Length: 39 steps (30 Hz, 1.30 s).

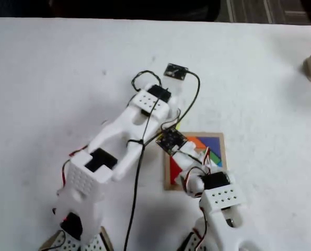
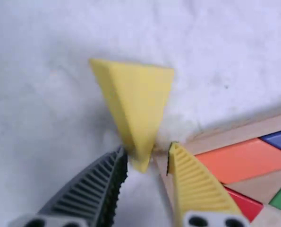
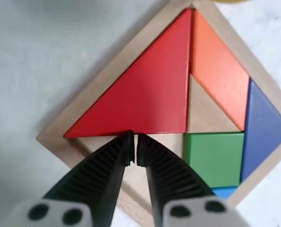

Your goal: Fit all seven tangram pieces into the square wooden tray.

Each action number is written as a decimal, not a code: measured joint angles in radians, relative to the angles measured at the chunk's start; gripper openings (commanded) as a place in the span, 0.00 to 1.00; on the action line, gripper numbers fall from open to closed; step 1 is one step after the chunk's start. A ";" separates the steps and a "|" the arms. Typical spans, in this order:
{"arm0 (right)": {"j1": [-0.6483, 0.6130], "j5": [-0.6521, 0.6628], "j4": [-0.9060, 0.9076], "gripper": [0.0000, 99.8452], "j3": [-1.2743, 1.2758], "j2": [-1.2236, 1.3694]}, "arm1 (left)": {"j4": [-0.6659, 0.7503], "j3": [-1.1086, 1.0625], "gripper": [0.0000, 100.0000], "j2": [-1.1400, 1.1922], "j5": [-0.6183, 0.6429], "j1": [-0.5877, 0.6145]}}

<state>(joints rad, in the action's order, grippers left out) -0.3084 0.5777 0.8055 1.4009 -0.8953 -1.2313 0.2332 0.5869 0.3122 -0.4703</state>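
Overhead camera looking down, wrist cameras close, all sharing tray (image 1: 224, 149)

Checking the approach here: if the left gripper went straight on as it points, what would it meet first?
Probably the yellow triangle: its tip lies between the left gripper's jaws, though depth is unclear.

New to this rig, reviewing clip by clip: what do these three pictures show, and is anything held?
Two white robot arms stand at a white table. One picture looks down from above; the others come from a camera on each wrist. The wooden tray holds a red triangle, orange piece, green square and blue triangle, with bare gaps. The right claw hangs shut over a gap, empty. The left claw is open around a corner of a yellow triangle tilted on the table beside the tray.
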 measured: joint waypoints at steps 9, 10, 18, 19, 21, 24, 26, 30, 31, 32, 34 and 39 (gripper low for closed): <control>0.000 0.000 0.000 0.02 0.000 0.000 | 0.000 0.000 0.17 0.000 -0.002 -0.032; 0.000 0.000 0.000 0.02 0.000 0.000 | 0.000 0.000 0.17 0.000 -0.002 -0.032; 0.000 0.000 0.000 0.02 0.000 0.000 | 0.054 0.025 0.17 0.061 -0.002 -0.029; 0.000 0.000 0.000 0.02 0.000 0.000 | 0.058 0.032 0.17 0.066 -0.002 -0.031; 0.000 0.000 0.000 0.02 0.000 0.000 | 0.063 0.032 0.14 0.068 -0.002 -0.031; 0.000 0.000 0.000 0.02 0.000 0.000 | 0.074 0.029 0.02 0.068 -0.002 -0.031; 0.000 0.000 0.000 0.02 0.000 0.000 | 0.087 0.034 0.03 0.077 -0.002 -0.025; 0.000 0.000 0.000 0.02 0.000 0.000 | 0.109 0.031 0.02 0.078 -0.002 0.002; 0.000 0.000 0.000 0.02 0.000 0.000 | 0.110 0.032 0.02 0.081 -0.002 0.009; 0.000 0.000 0.000 0.02 0.000 0.000 | 0.114 0.032 0.02 0.081 -0.002 0.014; 0.000 0.000 0.000 0.02 0.000 0.000 | 0.115 0.034 0.02 0.083 -0.002 0.020; 0.023 0.000 0.000 0.02 -0.002 0.005 | 0.110 0.023 0.02 0.054 -0.002 0.052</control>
<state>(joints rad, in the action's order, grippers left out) -0.2854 0.5777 0.8055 1.3993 -0.8907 -1.1208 0.2562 0.6406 0.3107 -0.4181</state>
